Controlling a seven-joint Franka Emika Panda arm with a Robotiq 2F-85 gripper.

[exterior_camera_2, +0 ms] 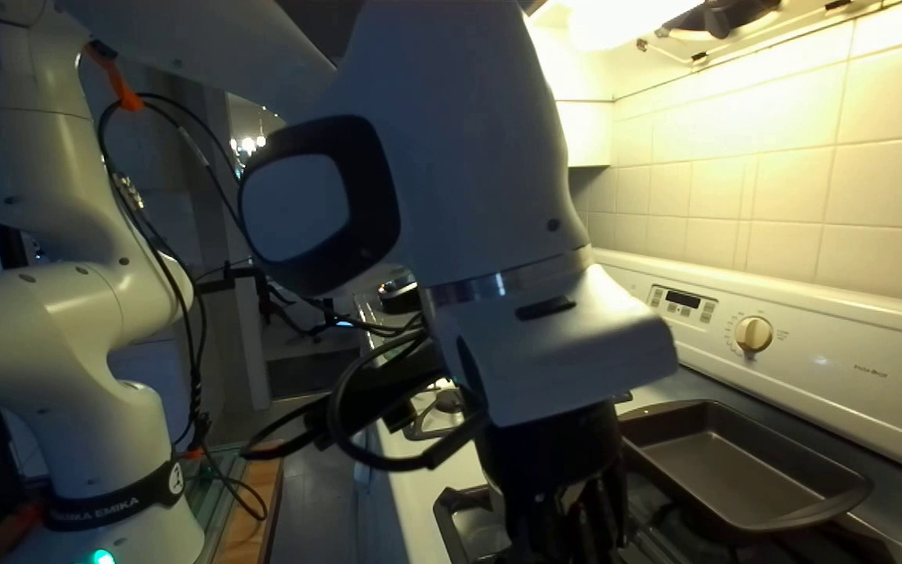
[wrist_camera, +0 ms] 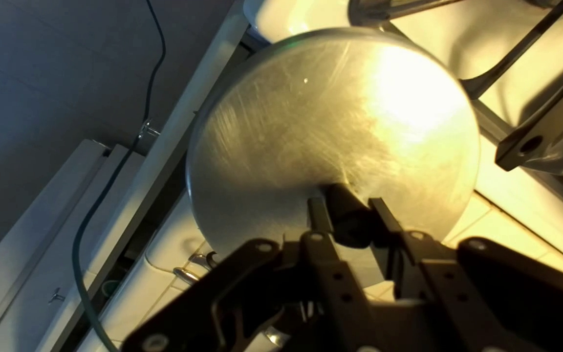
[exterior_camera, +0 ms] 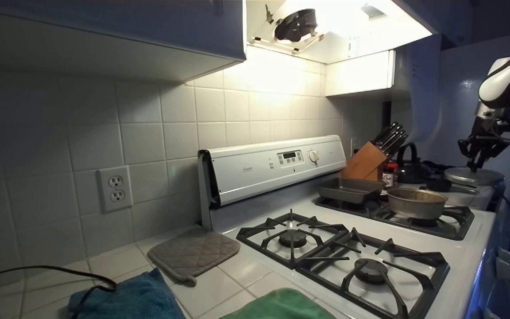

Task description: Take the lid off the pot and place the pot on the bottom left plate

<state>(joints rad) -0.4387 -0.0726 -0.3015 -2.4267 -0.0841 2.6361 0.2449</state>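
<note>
The lid (exterior_camera: 474,176) is a round grey metal disc with a dark knob. In an exterior view it is past the stove's far end, at the counter's edge; I cannot tell whether it rests or hangs. It fills the wrist view's middle (wrist_camera: 330,127). My gripper (wrist_camera: 347,205) points down with its fingers closed on both sides of the knob; it also shows in both exterior views (exterior_camera: 474,165) (exterior_camera_2: 564,517). The uncovered pot (exterior_camera: 416,204) stands on the far front burner. The bottom left plate (exterior_camera: 371,271) is the near front burner with a black grate; nothing is on it.
A dark baking pan (exterior_camera: 350,191) sits on the far back burner, also seen at lower right (exterior_camera_2: 741,462). The knife block (exterior_camera: 365,163), spice jars (exterior_camera: 391,175) and black kettle (exterior_camera: 414,170) stand beyond it. A pot holder (exterior_camera: 193,253) and towels (exterior_camera: 131,297) lie near the stove.
</note>
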